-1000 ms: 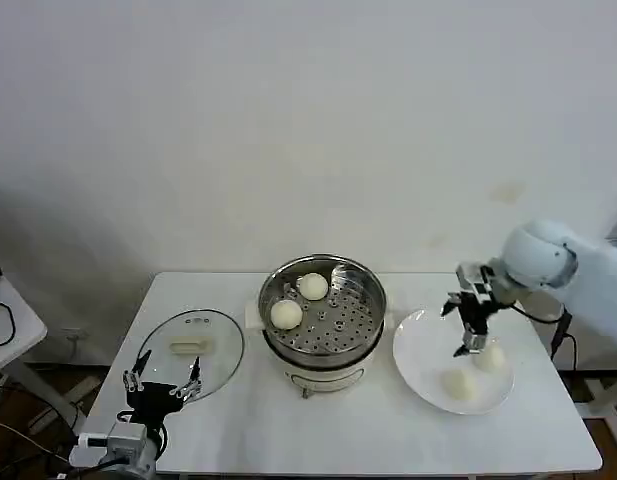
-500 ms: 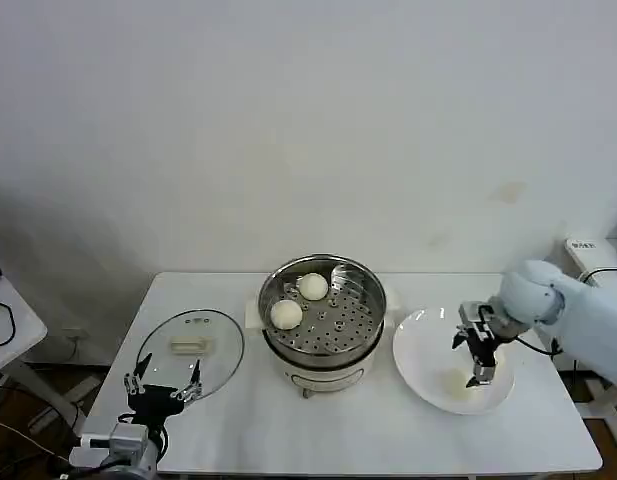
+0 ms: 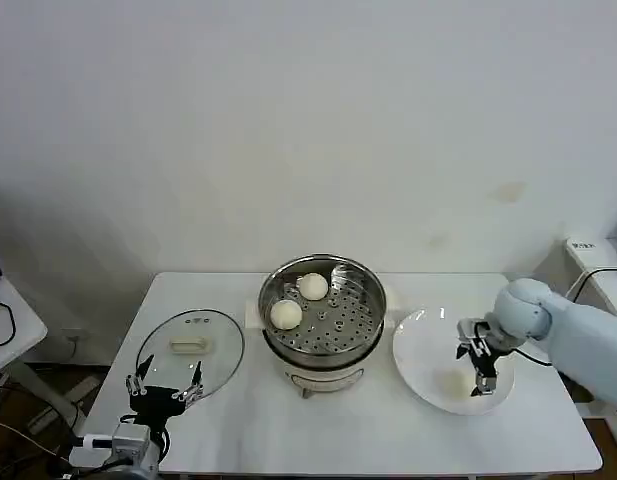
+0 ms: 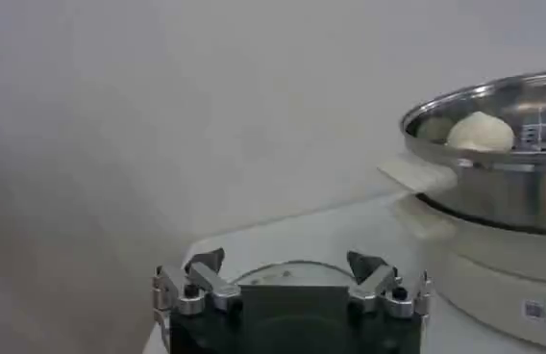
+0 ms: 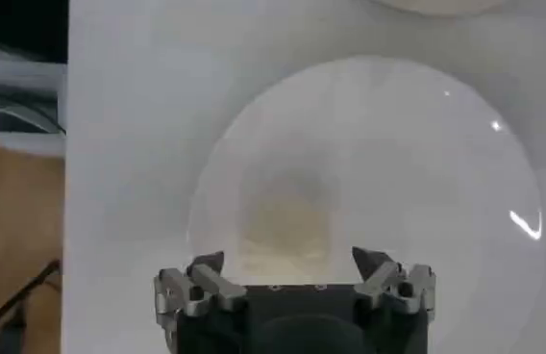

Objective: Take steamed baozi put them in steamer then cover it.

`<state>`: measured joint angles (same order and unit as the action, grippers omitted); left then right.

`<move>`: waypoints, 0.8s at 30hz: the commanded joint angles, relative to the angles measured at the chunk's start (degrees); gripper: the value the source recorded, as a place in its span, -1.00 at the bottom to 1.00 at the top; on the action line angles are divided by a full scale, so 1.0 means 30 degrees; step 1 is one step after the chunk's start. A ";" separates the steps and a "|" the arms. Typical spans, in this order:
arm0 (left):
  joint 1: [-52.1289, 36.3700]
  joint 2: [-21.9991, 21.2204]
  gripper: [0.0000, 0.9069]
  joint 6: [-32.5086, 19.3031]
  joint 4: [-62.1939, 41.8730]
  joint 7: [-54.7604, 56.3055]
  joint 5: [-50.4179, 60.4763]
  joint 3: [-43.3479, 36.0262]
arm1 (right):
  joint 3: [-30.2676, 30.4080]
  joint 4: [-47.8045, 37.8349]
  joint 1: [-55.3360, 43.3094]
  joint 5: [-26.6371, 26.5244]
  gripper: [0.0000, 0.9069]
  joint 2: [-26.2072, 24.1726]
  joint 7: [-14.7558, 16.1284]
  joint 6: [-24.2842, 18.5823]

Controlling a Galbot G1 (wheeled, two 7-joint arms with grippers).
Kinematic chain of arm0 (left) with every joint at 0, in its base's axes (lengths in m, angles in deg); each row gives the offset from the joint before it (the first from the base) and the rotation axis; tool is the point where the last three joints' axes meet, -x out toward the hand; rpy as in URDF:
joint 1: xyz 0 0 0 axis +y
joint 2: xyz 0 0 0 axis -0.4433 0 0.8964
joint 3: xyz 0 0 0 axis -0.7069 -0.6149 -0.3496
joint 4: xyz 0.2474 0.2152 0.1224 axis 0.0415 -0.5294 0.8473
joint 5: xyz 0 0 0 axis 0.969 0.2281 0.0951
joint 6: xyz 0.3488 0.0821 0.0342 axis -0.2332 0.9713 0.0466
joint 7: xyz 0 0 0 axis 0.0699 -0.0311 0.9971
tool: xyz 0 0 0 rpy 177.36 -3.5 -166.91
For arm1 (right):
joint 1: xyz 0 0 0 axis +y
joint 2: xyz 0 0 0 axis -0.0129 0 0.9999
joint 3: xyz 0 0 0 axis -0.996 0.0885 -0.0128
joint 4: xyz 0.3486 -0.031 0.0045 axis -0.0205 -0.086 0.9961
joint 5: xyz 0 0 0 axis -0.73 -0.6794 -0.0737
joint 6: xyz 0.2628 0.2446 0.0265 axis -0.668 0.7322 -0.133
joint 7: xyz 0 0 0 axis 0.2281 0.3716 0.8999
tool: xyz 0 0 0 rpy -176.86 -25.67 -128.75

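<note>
Right now the right tool [image 3: 481, 372] hangs low over the white plate [image 3: 420, 370] on the worktop [image 3: 338, 430]. Its fingers are spread apart and hold nothing. In the right wrist view a soft, creamy baozi [image 5: 287, 226] lies on the plate [image 5: 465, 173] just past the open fingertips [image 5: 206, 265], between the two sides of the right tool [image 5: 287, 269]. From the head view the arm and tool cover much of the plate, so I cannot tell how many buns are on it.

Beside the right tool, toward the middle of the worktop, stands the shiny steamer [image 3: 323, 315] on its white base. Two baozi [image 3: 286, 314] sit inside on the tray with holes, close together.

The left tool [image 3: 163, 385] waits at the near edge of the worktop, fingers open and empty. Just in front of it lies the glass cover [image 3: 188, 345], flat on the worktop, with its cream handle facing up. In the left wrist view the steamer [image 4: 504, 192] rises off to one side of the left tool [image 4: 287, 274].
</note>
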<state>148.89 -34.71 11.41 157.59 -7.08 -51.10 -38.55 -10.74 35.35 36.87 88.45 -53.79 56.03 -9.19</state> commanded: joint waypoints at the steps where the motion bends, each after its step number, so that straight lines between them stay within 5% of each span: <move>1: 0.0008 0.0005 1.00 -0.0011 -0.0035 0.0012 0.0010 -0.0016 | -0.0417 -0.0477 0.0590 0.0616 1.00 0.0314 -0.0054 -0.0188; 24: -0.0038 0.0073 1.00 0.0030 -0.0184 -0.0047 -0.0017 0.0204 | -0.0630 -0.0826 0.0966 0.1198 1.00 0.0856 0.0339 -0.0284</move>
<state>148.77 -34.56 11.48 157.05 -7.20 -51.14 -37.98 -12.67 33.11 39.72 91.71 -51.40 56.80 -9.97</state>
